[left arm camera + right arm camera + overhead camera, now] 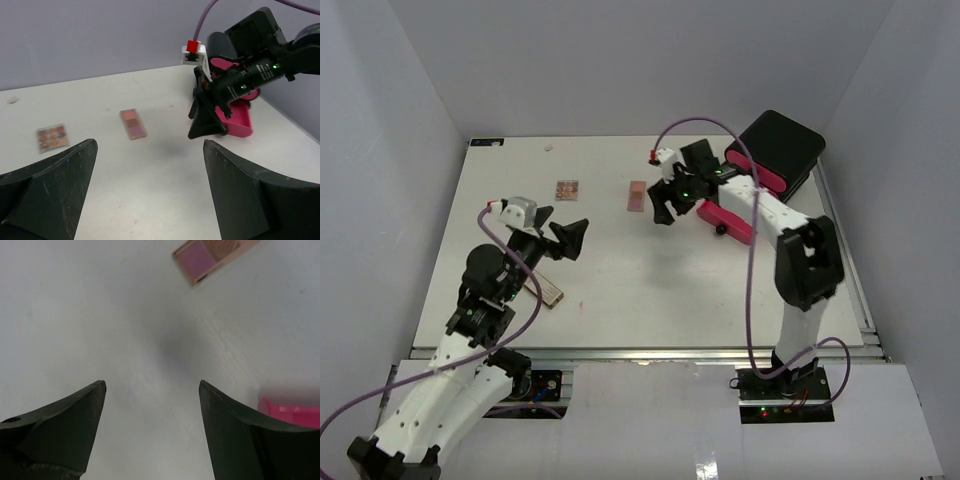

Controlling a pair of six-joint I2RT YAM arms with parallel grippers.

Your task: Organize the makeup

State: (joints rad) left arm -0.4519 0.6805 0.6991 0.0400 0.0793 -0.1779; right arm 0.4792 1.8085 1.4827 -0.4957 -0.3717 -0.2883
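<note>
A pink three-pan compact [638,196] lies flat at the table's middle back; it also shows in the left wrist view [133,123] and the right wrist view [210,252]. A tan-pink eyeshadow palette [567,189] lies to its left, also seen by the left wrist [52,137]. A brown rectangular case [545,290] lies by the left arm. My right gripper [662,206] [152,385] is open and empty, just right of the compact, above bare table. My left gripper [563,228] [150,150] is open and empty, in front of the palette.
A black box [778,148] with pink drawers stands at the back right. One pink drawer [726,221] lies pulled out on the table beside the right arm, also visible from both wrists [239,119] [290,412]. White walls enclose the table.
</note>
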